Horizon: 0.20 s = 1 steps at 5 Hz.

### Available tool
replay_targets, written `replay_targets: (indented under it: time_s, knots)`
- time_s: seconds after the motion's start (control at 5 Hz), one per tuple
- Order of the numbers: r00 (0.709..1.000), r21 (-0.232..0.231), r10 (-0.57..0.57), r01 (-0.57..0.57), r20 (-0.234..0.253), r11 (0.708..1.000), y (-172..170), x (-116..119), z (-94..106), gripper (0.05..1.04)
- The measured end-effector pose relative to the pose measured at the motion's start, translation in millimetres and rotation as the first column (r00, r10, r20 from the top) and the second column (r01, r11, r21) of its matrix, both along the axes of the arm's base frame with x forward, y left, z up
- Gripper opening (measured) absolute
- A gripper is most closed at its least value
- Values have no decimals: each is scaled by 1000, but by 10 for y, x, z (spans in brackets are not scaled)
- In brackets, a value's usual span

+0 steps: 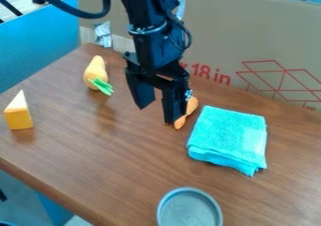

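Where the black two-finger gripper (155,114) hangs over the brown wooden table (113,159), its fingers stand wide apart, gripping nothing. An orange, spoon-shaped object (192,106) lies partly hidden behind one finger; contact cannot be determined. Just beside it sits a folded turquoise cloth (227,135). A yellow-orange toy carrot with green leaves (96,71) lies farther back.

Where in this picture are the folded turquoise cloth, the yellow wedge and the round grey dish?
Folded turquoise cloth (225,133): camera view, middle of its top.
Yellow wedge (19,119): camera view, its yellow side.
Round grey dish (190,212): camera view, its inner base.
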<state>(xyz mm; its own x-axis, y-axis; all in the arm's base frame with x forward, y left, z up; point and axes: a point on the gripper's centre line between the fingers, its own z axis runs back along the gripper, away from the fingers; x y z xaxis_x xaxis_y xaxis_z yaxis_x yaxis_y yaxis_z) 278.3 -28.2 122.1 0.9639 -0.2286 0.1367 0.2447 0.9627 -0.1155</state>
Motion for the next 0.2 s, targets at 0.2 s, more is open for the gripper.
replay_targets:
  time_s: [0.2]
  knots:
    - [1000, 0, 0, 0, 0, 1000, 0, 0, 0, 1002]
